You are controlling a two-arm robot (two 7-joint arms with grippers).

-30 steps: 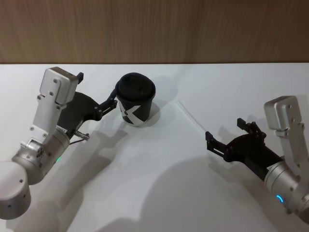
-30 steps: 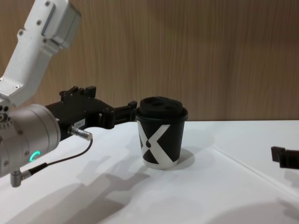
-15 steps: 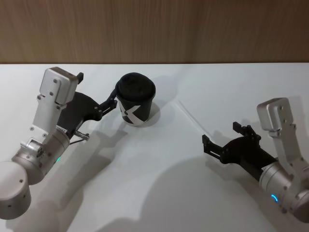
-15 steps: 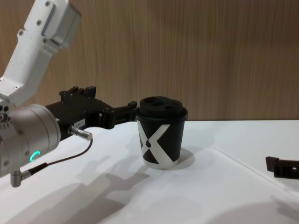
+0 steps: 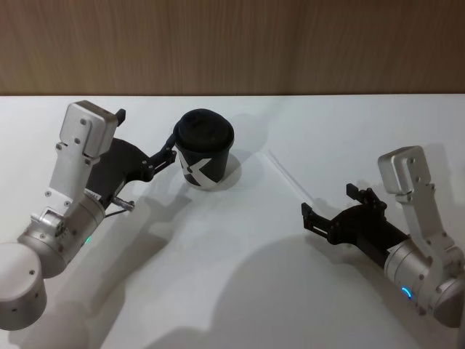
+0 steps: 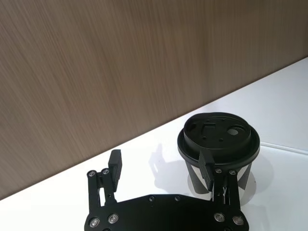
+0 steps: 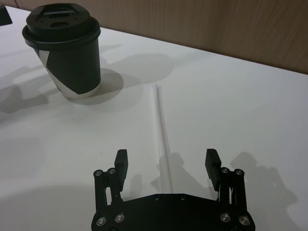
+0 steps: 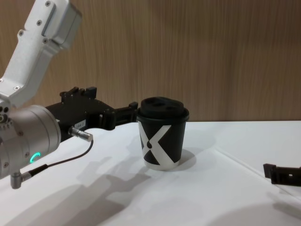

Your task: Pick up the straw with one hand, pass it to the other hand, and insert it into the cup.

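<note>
**Straw flat on the table, right gripper poised for the pick**

Head view: the straw [image 5: 289, 174] lies on the table [image 5: 240, 276], right of the cup [image 5: 203, 149]. The right gripper [image 5: 327, 201], fingers spread, hovers at its near end. The left gripper [image 5: 147, 132], also spread, sits beside the cup.

Left wrist view: one finger is just beside the cup's wall; contact unclear.

Right wrist view: the straw runs between the spread fingers.

Chest view: the right gripper is low over the table.

Pick-up step, I judge. Next: descend and close squarely on the thin straw.
</note>
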